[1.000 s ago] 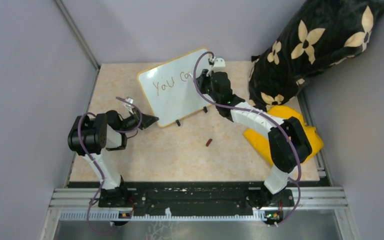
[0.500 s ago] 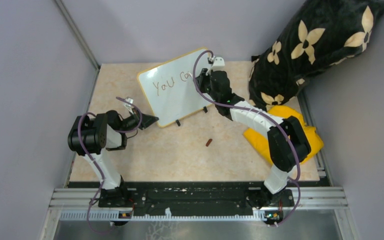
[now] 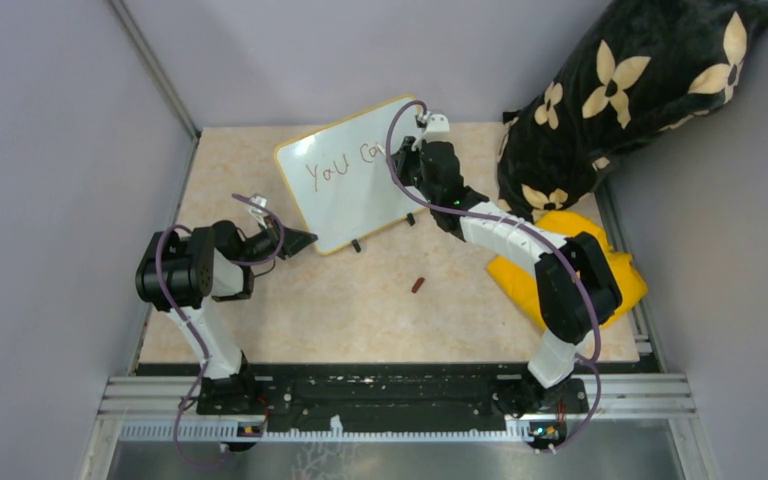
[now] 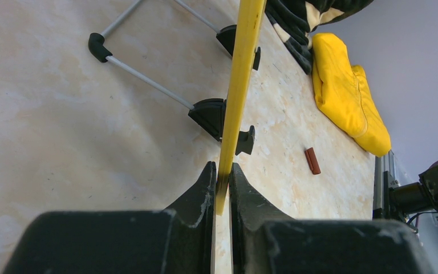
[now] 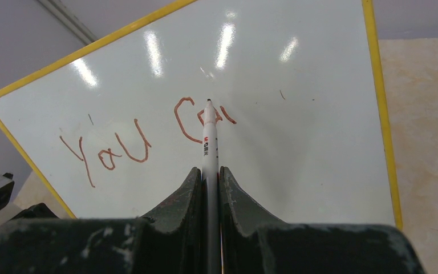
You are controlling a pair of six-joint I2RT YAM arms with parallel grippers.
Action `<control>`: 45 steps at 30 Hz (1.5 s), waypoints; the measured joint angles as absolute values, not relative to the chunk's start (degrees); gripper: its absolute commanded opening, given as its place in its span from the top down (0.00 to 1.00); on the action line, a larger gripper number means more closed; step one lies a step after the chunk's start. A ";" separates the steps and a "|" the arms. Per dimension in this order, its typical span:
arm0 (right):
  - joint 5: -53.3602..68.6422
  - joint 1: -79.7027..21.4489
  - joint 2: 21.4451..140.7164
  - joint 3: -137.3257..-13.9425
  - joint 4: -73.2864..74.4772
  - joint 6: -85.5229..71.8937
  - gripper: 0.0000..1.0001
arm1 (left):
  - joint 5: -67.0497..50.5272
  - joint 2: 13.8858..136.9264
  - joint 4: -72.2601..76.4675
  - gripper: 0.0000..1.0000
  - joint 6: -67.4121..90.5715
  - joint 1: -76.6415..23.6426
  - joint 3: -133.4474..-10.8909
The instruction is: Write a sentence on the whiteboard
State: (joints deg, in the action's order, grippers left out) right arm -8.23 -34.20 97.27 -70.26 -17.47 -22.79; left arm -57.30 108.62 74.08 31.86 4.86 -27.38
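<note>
bracing the whiteboard (image 3: 345,175) at its lower corner: my left gripper (image 4: 222,171) is closed almost to nothing, one jaw on each side of the thin yellow frame (image 4: 240,68), which runs edge-on between them. the board stands tilted on small black feet (image 4: 208,114) toward the back of the table (image 3: 360,320), its face turned to my right arm. i judge it light and stiff, apt to skate or tip on those feet under pen pressure. the frame edge low down is the place to hold. the face is glossy, probably slick.

my right gripper (image 5: 208,171) is closed narrow on a white marker (image 5: 207,137), tip at the board; i cannot tell if it touches. the sentence (image 5: 142,137) reads "you", a "c" and part of another letter. the marker looks light and smooth, and it is held far back, so the tip may wander.
</note>
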 measured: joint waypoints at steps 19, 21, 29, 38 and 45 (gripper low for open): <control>-8.27 -33.95 98.17 -70.15 -17.06 -23.20 1.00 | -57.30 108.62 74.08 1.00 31.86 4.86 -27.38; -8.25 -33.93 98.17 -70.15 -17.08 -23.20 1.00 | -57.30 108.62 74.08 1.00 31.86 4.86 -27.38; -8.23 -33.89 99.18 -70.15 -17.06 -23.24 1.00 | -57.30 108.62 74.08 1.00 31.86 4.86 -27.38; -7.97 -33.67 99.53 -70.19 -17.10 -23.68 1.00 | -57.30 108.62 74.08 1.00 31.86 4.86 -27.46; -7.70 -33.50 99.59 -70.37 -17.06 -23.75 1.00 | -57.30 108.62 74.11 1.00 31.86 4.86 -27.46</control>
